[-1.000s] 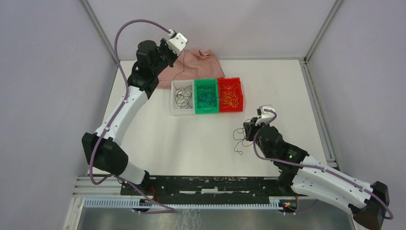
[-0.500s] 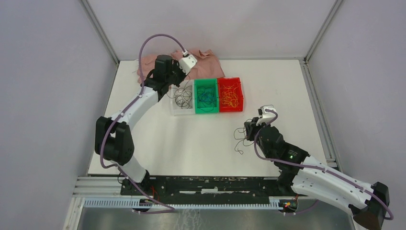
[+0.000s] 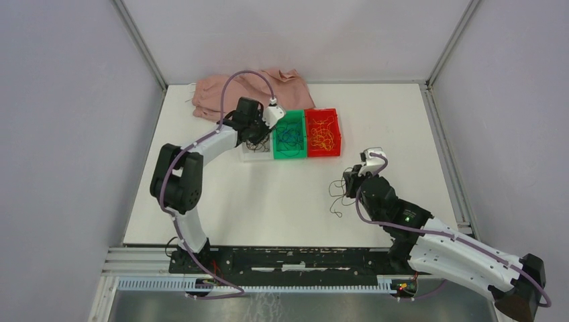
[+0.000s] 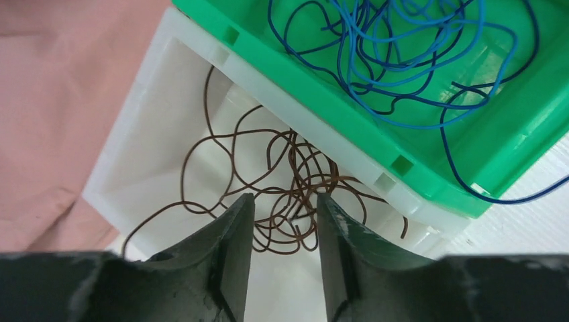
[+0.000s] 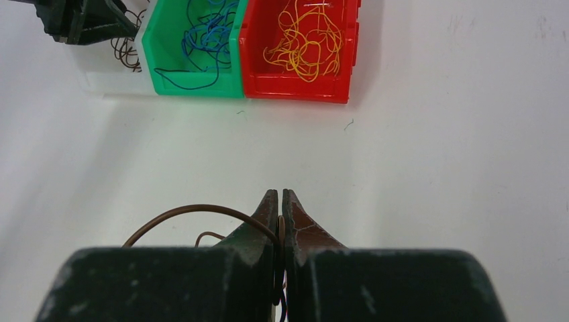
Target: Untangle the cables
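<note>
Upper centre of the top view: three bins of sorted cables. Brown strands (image 4: pixel 295 181) lie in the white bin (image 4: pixel 151 127), blue strands (image 4: pixel 402 54) in the green bin (image 4: pixel 335 100), and yellow-orange strands (image 5: pixel 305 40) in the red bin (image 5: pixel 295 90). The left pincer (image 4: pixel 283 201) hangs over the white bin, jaws parted, gripping nothing. Centre right, over the worktop (image 3: pixel 268 194), the right pincer (image 5: pixel 280 196) is clamped on a loose brown strand (image 5: pixel 194 209).

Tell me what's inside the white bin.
A loose tangle of brown wires lies in the white bin. The left pincer, open, hangs just over it, and its fingers cover the near part of the floor, so anything there cannot be seen.
</note>
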Robot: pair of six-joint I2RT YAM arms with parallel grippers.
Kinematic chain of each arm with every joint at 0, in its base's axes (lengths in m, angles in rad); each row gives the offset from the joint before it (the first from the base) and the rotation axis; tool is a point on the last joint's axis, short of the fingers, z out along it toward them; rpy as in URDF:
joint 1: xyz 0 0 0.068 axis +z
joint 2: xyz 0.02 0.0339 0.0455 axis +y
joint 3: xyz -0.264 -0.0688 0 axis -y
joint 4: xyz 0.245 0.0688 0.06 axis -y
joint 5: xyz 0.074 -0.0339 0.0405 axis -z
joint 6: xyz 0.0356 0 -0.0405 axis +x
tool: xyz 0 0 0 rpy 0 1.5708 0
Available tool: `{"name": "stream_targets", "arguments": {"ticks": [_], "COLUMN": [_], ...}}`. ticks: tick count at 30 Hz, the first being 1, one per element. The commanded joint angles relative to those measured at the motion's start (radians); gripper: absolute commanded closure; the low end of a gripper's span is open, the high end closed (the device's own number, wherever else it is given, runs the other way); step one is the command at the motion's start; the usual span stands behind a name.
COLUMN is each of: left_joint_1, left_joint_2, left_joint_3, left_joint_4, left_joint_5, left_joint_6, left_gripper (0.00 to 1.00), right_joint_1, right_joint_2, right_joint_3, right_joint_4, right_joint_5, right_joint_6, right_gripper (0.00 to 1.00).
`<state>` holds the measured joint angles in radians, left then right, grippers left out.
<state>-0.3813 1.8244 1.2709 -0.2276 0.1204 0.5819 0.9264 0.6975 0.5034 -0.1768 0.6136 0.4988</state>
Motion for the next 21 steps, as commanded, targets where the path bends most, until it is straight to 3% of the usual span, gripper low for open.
{"name": "stream_targets", "arguments": {"ticks": [1, 5, 12, 16, 21], "left_joint_1": [0.008, 0.029, 0.045, 0.045, -0.008], "left_joint_2": [0.023, -0.042, -0.195, -0.318, -0.447], "left_joint_3": [0.09, 0.156, 0.273, 0.25, 0.122], "left_joint_4": [-0.056, -0.131, -0.392, -0.481, -0.471], "left_joint_5": [-0.039, 0.019, 0.209, 0.419, 0.648], "left_joint_6": [0.042, 0.067, 0.168, 0.152, -0.038], "left_gripper": [0.46, 0.27, 0.08, 0.02, 0.01], "right_joint_1": [-0.004, -0.005, -0.013, -0.017, -0.017], "right_joint_2": [0.017, 0.066, 0.176, 0.244, 0.365], "right_joint_3": [0.066, 0.118, 0.223, 0.295, 0.388], "right_joint_4": [0.004, -0.02, -0.061, -0.065, -0.029], "right_joint_5": [0.008, -0.014, -0.083, -0.127, -0.138], "right_joint_6": [-0.023, -0.034, -0.015, 0.019, 0.109], "right_gripper": [1.0, 1.0, 1.0, 1.0, 1.0]}}
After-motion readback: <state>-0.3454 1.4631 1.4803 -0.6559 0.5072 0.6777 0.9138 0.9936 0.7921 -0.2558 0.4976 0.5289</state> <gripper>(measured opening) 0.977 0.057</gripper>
